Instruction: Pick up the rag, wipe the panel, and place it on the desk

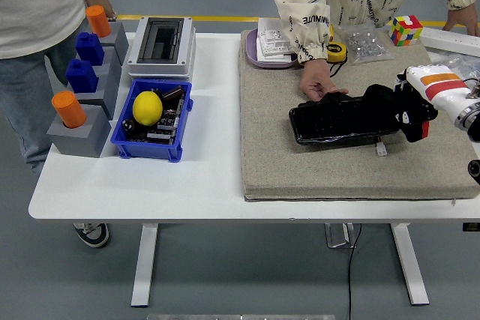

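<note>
Pressing down on the right end of the black panel (341, 118), a dark rag (382, 103) is held bunched in the right hand (405, 110). The panel's far edge is steadied by a person's hand (319, 84) on the grey mat (300, 162).

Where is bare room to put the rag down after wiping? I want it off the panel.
Free: the grey felt mat in front of the black panel, and the white table between mat and blue plastic bin. Crowded: the mat's far edge, around the purple tray and yellow tape measure.
</note>
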Robot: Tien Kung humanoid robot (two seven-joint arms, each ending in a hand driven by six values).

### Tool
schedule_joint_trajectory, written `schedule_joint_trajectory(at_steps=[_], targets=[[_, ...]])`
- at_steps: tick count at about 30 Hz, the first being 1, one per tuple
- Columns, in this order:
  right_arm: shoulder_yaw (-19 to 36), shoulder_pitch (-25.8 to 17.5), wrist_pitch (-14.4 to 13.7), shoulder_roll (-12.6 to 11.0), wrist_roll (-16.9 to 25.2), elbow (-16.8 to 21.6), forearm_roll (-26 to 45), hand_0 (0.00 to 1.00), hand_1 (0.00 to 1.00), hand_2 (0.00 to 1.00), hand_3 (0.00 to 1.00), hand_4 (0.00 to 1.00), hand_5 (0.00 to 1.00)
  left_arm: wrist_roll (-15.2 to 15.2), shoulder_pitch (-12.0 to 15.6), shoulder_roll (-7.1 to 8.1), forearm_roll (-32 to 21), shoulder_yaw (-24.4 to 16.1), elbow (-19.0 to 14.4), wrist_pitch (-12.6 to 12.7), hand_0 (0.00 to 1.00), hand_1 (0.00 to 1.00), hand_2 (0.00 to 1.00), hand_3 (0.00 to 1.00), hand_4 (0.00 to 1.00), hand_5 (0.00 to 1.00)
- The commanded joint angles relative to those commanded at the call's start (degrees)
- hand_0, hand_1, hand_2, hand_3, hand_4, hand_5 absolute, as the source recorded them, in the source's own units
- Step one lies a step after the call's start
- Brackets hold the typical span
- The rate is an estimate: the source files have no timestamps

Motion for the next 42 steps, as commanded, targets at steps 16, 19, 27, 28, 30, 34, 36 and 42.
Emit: schedule_joint_trajectory(at_steps=[16,19,27,28,30,34,36,42], targets=[[-5.0,2.6,-0.3,5.6,0.0,1.0,0.8,0.24,0.331,0.385,0.372,0.911,0.002,0.1,-0.2,0.0,0.0,-0.2,0.0,0.0,0.65,0.697,0.745,0.567,0.599,0.477],[-5.9,2.9,-0.3,6.6,0.0,1.3,0.9,0.24,0.331,0.385,0.372,0.911,0.002,0.1,-0.3,0.04,0.1,-0.3,0.0,0.0,0.65,0.697,0.745,0.567,0.599,0.477],[-8.6,3.4,-0.4,9.4,-0.2,1.6,1.3,0.24,0.331,0.385,0.371,0.911,0.002,0.1,-0.2,0.04,0.2,-0.4,0.0,0.0,0.651,0.697,0.745,0.567,0.599,0.476],[-8.9,3.4,-0.4,9.6,-0.2,1.7,1.3,0.24,0.331,0.385,0.371,0.911,0.002,0.1,-0.2,0.03,0.2,-0.4,0.0,0.0,0.651,0.697,0.745,0.567,0.599,0.476],[-10.2,3.7,-0.3,10.1,-0.3,2.3,1.4,0.24,0.331,0.385,0.371,0.911,0.002,0.0,-0.3,0.03,0.0,-0.2,0.0,0.0,0.651,0.697,0.745,0.567,0.599,0.476],[-12.2,4.4,-0.2,10.5,-0.4,3.5,1.6,0.24,0.331,0.385,0.371,0.912,0.002,0.0,-0.4,0.09,0.1,-0.2,0.0,0.0,0.651,0.697,0.746,0.568,0.599,0.476],[-12.8,4.7,-0.2,10.6,-0.5,3.9,1.7,0.24,0.331,0.385,0.371,0.912,0.002,0.0,-0.4,0.11,0.0,-0.2,0.0,0.0,0.651,0.697,0.746,0.568,0.599,0.476],[-14.5,5.7,-0.2,10.8,-0.5,5.2,2.0,0.24,0.331,0.385,0.371,0.912,0.002,0.1,-0.3,0.11,0.1,-0.3,0.0,0.0,0.65,0.697,0.746,0.566,0.6,0.477]])
